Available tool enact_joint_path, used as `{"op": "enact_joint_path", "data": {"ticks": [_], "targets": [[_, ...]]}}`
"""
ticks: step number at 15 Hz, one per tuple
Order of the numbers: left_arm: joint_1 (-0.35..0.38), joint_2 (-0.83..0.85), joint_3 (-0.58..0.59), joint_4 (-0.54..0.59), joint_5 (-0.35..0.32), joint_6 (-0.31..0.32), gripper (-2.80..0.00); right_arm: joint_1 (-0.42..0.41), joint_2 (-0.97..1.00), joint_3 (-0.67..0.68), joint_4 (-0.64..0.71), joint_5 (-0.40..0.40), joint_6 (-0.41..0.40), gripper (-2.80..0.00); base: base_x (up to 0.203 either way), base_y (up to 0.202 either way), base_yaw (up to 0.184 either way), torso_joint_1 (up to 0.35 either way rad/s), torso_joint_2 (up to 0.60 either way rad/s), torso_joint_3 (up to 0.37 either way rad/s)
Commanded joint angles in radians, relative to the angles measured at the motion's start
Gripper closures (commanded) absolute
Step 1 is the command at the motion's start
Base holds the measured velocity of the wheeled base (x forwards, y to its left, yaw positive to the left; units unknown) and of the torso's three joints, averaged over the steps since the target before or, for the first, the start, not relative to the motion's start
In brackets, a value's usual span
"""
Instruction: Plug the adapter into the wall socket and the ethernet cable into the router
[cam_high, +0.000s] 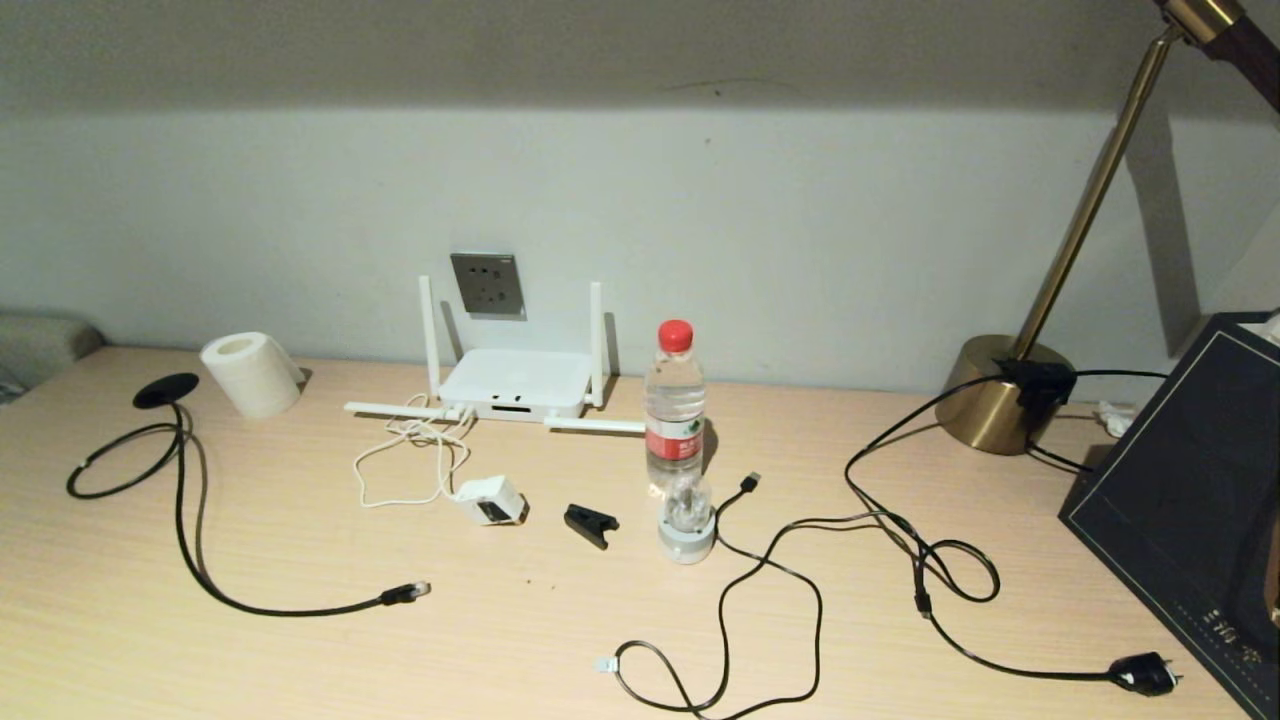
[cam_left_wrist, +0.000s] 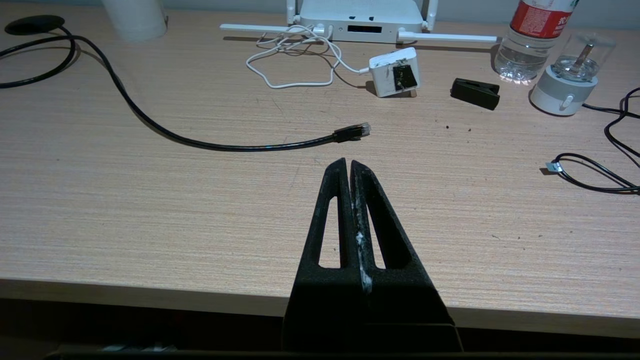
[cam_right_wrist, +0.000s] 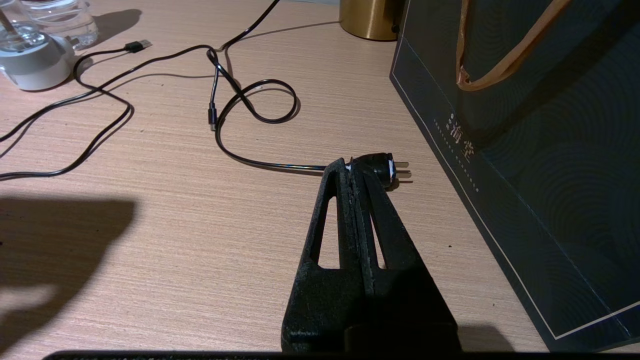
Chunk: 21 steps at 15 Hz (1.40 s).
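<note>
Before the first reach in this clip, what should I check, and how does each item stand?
1. Wall socket empty: ok.
2. Adapter lying loose on the table, reachable: ok.
3. Ethernet cable plug free, nothing on it: ok.
4. Router port slot facing the robot: ok; which port is free: cannot tell.
5. Left gripper shut, holding nothing: not ok for grasping.
6. Right gripper shut, holding nothing: not ok for grasping.
</note>
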Motion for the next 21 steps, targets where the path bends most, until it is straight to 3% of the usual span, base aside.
{"op": "enact_joint_path", "data": {"ticks": [1,13,15,18,21], "targets": [[0.0,0.0,0.014,0.003,-0.003,0.018,0.0,0.0,0.0,0.0,0.001,0.001,0.0,0.0,0.0,0.0,0.0,0.0,0.0,0.0],[-0.002,0.0,0.012,0.003,-0.015,0.046,0.0,0.0,0.0,0.0,0.001,0.001,0.0,0.0,0.0,0.0,0.0,0.0,0.0,0.0],[-0.002,0.0,-0.005,-0.004,-0.03,0.166,0.0,0.0,0.0,0.0,0.001,0.001,0.0,0.0,0.0,0.0,0.0,0.0,0.0,0.0],[-0.006,0.121,-0.246,0.012,-0.127,0.243,0.0,0.0,0.0,0.0,0.001,0.001,0.0,0.0,0.0,0.0,0.0,0.0,0.0,0.0],[-0.058,0.492,-0.523,0.017,-0.187,0.296,0.0,0.0,0.0,0.0,0.001,0.001,0.0,0.0,0.0,0.0,0.0,0.0,0.0,0.0]]}}
